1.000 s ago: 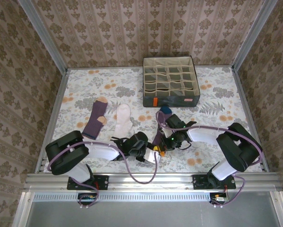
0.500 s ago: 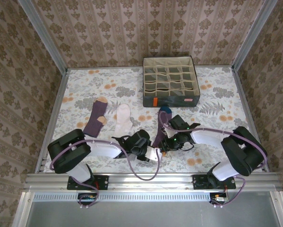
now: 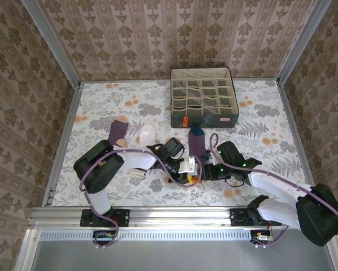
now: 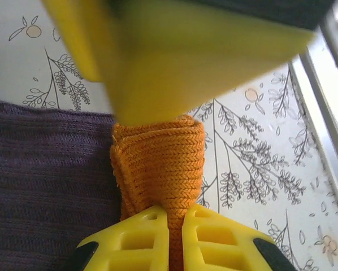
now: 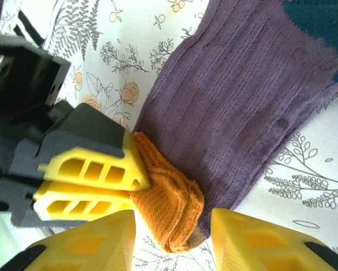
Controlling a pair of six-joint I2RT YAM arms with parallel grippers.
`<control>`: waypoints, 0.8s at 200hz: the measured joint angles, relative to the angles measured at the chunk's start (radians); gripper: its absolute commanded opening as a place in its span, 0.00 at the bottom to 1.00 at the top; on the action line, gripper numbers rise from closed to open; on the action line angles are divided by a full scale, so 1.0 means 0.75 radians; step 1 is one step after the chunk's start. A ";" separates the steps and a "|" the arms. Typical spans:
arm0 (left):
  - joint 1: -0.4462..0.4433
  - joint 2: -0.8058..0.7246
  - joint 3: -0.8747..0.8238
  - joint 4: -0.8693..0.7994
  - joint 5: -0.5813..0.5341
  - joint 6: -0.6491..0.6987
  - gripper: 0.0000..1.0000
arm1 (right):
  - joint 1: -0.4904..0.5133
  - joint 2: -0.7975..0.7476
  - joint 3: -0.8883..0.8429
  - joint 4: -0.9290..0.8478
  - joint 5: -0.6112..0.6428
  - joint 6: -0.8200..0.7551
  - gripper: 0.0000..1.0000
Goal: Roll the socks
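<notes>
**Three socks out, one cuff in the pinch**

Left gripper (image 4: 174, 226) is clamped on the orange cuff (image 4: 160, 164) of the purple sock (image 5: 237, 96), its fingers tight together on the folded knit. Right gripper (image 5: 172, 228) stands with jaws apart, straddling that same cuff end without squeezing it. From both grippers the sock's long axis runs away across the table (image 3: 259, 121) — cuff toward the near edge, teal end (image 3: 198, 132) toward the grey box (image 3: 204, 105). A roll, I'd judge, has to travel that way. Both arms are at the cuff, but the left is the one with a hold. Count: three socks — this one, a white sock (image 3: 147, 134) and a second purple sock (image 3: 117, 131), both lying flat off to the left. One box.
</notes>
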 measured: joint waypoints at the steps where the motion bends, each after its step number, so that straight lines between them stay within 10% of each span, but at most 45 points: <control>1: 0.003 0.003 0.004 -0.003 0.006 -0.005 0.00 | 0.000 0.000 -0.001 0.001 0.000 0.001 0.40; 91: 0.105 0.209 0.217 -0.196 0.276 -0.250 0.00 | 0.000 0.203 -0.001 0.091 -0.081 -0.019 0.43; 160: 0.112 0.199 0.182 -0.137 0.287 -0.290 0.14 | -0.006 0.382 0.079 0.057 -0.117 -0.048 0.00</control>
